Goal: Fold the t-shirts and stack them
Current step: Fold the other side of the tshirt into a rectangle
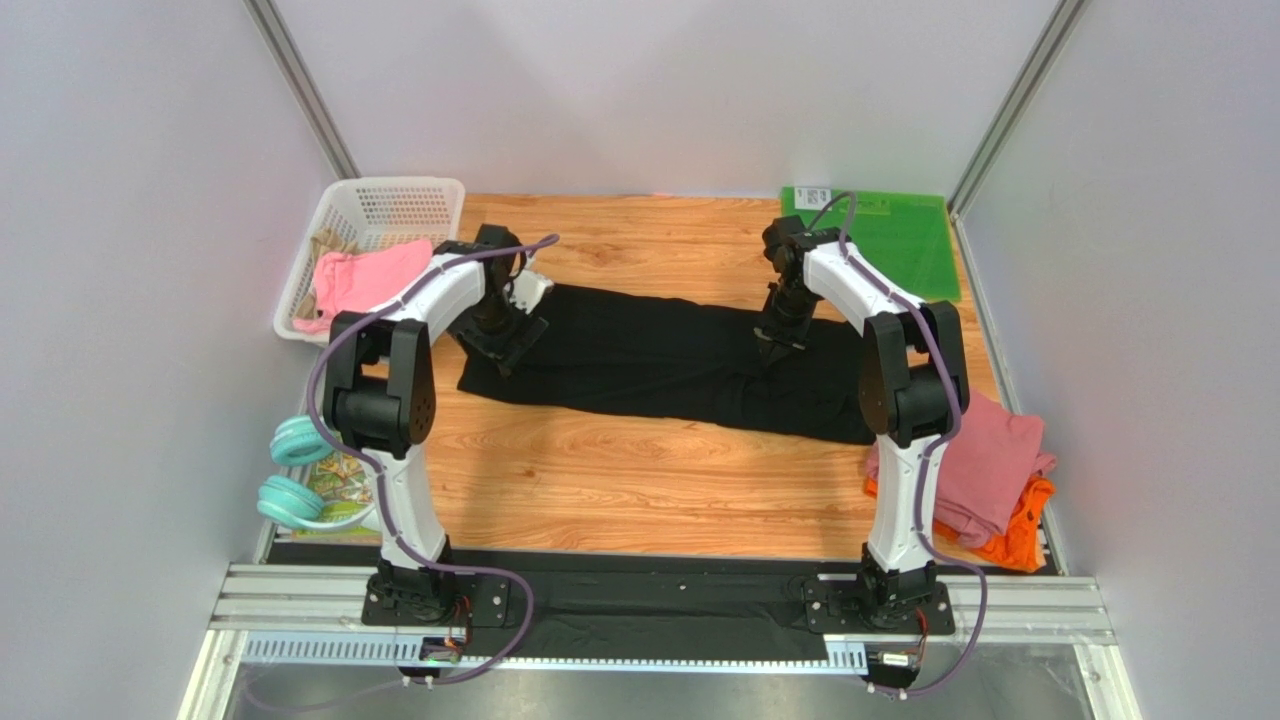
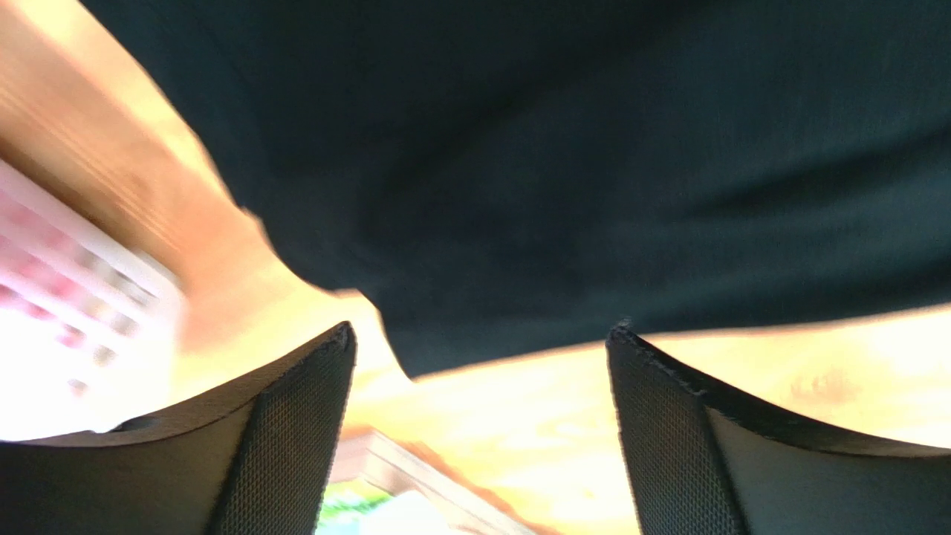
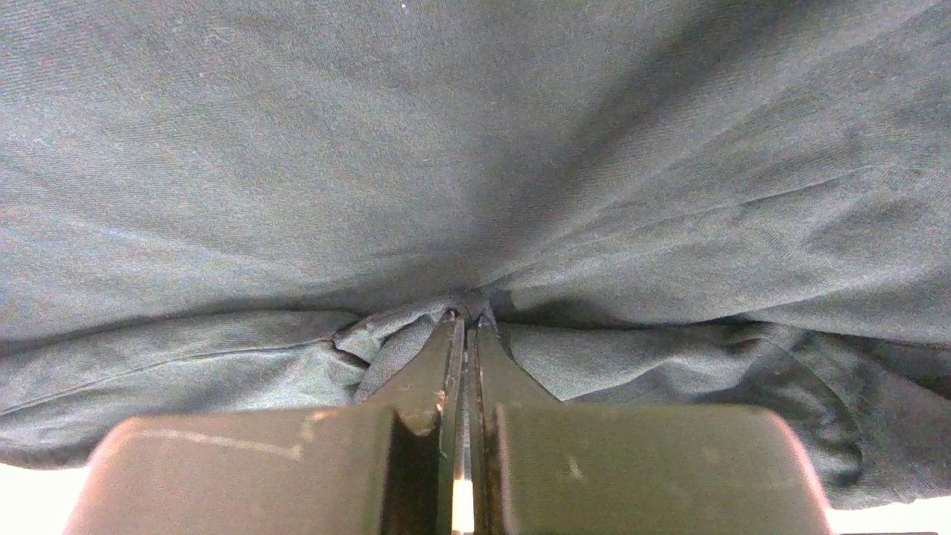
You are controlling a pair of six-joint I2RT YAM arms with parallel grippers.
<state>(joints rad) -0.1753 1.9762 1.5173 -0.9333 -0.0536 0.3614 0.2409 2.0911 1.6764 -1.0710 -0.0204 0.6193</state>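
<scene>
Right fingers (image 3: 430, 379) clamped on black t-shirt (image 3: 447, 167); left fingers (image 2: 290, 435) wide apart above it.

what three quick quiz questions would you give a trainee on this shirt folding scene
1. True or false: the pink t-shirt at far right lies on top of the orange t-shirt.
2. Which one is pinching the black t-shirt? A) left gripper B) right gripper C) neither
3. Fill in: the left gripper's jaws are ____.

Key: 1 true; 2 B; 3 open.
</scene>
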